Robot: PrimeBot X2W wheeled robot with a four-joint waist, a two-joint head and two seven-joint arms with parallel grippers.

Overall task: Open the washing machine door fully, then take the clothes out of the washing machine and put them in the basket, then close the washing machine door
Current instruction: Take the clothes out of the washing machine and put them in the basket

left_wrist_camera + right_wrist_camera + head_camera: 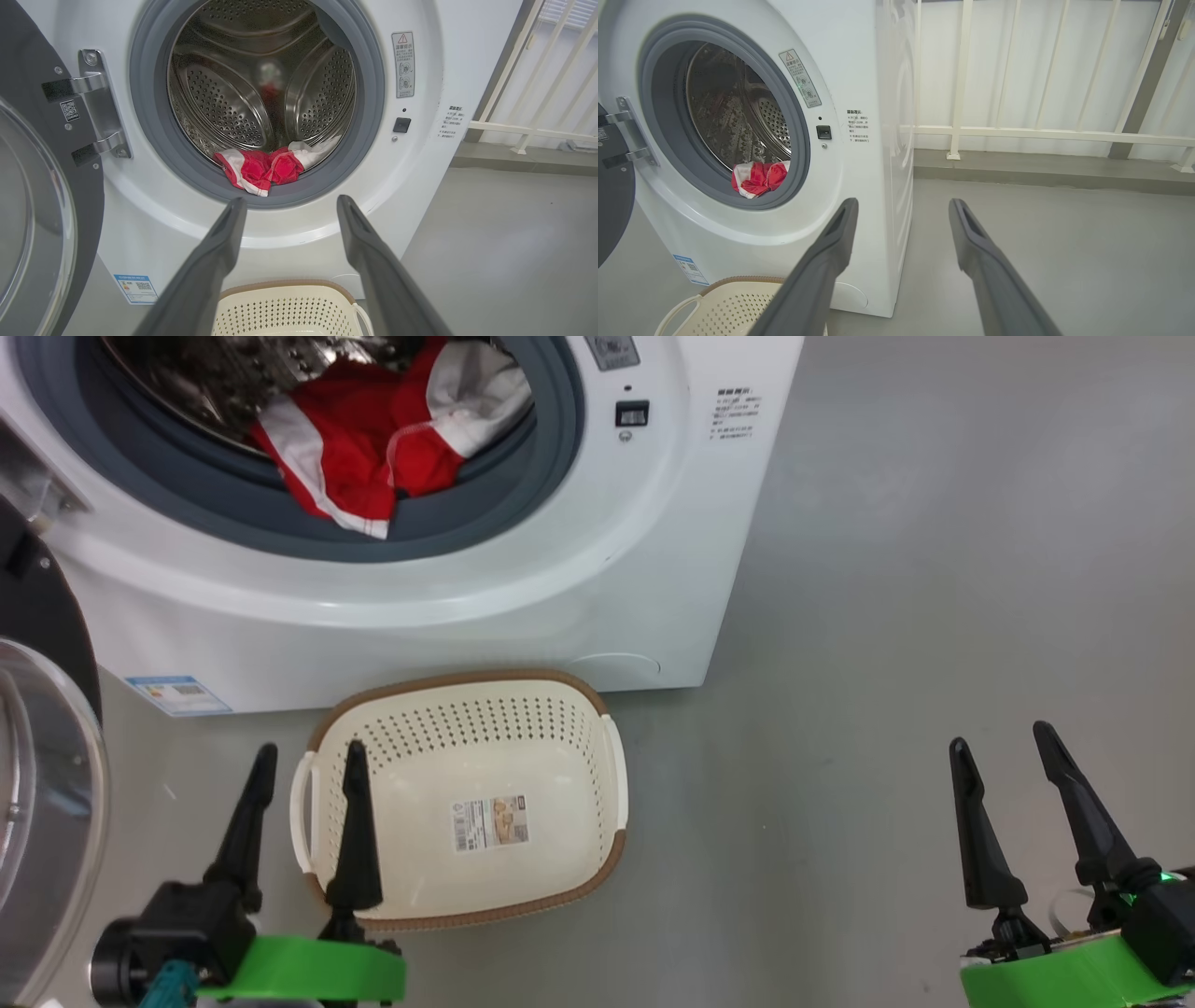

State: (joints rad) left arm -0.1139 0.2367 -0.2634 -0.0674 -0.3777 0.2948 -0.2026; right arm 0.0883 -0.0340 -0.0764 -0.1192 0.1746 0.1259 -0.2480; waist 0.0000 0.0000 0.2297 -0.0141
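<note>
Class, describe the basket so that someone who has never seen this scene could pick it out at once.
Find the big white washing machine. On the grey floor just in front of it, below its round opening, sits the basket. Nothing else there is a cream perforated tub with a brown rim, white side handles and a paper sticker on its bottom.

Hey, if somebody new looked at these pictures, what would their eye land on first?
Bright red clothes with white stripes spill over the grey gasket of the washing machine, its door standing open at left. Below sits the cream basket, the open left gripper at its left edge, the open right gripper further right.
</note>
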